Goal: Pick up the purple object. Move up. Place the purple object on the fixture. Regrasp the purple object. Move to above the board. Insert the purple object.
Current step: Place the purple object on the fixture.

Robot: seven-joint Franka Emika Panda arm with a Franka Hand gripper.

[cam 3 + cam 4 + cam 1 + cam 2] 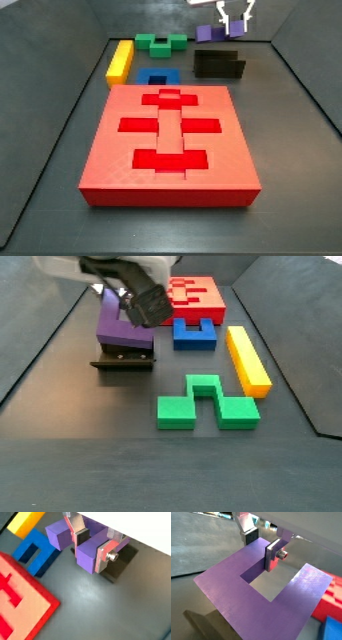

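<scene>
We see the tool (90, 543) clamped on one prong of the purple U-block (123, 322), which is held above the dark fixture (123, 359); we judge pickup done, placing under way; regrasp, move over the red board (170, 140), insertion left.

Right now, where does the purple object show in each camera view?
Wrist view: purple object is at the top centre, gripper fingers astride one prong.
Wrist view: purple object fills the frame.
Side view, top edge, behind the fixture.
Side view, upper left, held above the fixture.
Shared landmark: the fixture.
</scene>
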